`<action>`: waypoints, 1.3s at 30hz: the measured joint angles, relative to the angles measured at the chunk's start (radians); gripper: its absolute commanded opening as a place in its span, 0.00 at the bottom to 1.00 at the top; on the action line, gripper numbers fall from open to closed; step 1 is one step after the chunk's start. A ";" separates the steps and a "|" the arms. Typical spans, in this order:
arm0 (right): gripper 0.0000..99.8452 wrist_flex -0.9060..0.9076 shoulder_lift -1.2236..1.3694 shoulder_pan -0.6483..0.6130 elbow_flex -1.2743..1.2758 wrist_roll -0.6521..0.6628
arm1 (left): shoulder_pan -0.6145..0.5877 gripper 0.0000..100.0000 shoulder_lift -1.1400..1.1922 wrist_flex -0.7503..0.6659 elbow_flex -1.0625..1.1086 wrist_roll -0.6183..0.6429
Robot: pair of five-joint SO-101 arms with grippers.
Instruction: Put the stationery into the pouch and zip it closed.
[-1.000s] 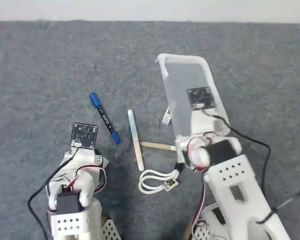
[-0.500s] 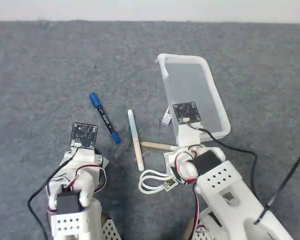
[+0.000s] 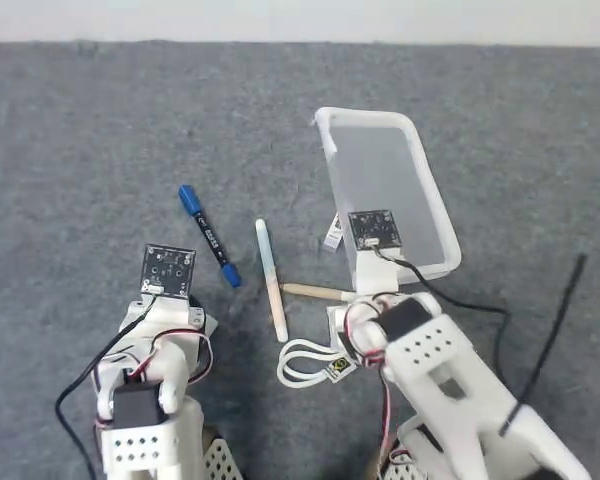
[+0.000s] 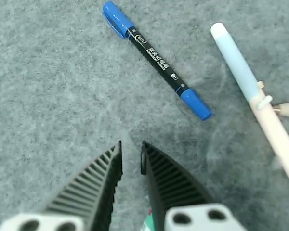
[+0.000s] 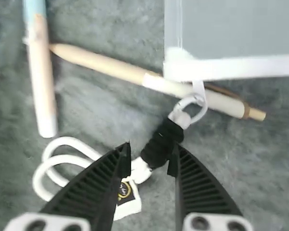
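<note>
Clear pouch (image 3: pixel 385 180) with a white zip edge lies flat on the grey felt table (image 3: pixel 80 130), not holding any stationery. 3 pens sit outside it:
- blue marker (image 3: pixel 208 235), off by itself
- pale blue-and-cream pen (image 3: pixel 270 280), between the marker and the pouch
- beige pen (image 5: pixel 101 65), tip touching the cream pen, other end out on the felt by the pouch's bottom edge

White cord loop (image 3: pixel 305 362) with a tag lies near the pens.

Right gripper (image 5: pixel 151 147) is partly open, its jaws straddling the black zip pull (image 5: pixel 161 139); can't tell if it's pinched. Left gripper (image 4: pixel 131 147) has a narrow gap and holds nothing, just short of the marker.
</note>
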 measured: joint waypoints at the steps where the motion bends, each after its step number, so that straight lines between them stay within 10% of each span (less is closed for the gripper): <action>1: 0.13 -0.005 0.035 0.005 -0.006 -0.002 | 0.000 0.07 0.000 0.000 0.000 0.000; 39: 0.01 0.029 0.356 0.054 -0.153 0.061 | 0.000 0.06 0.000 -0.002 0.000 0.000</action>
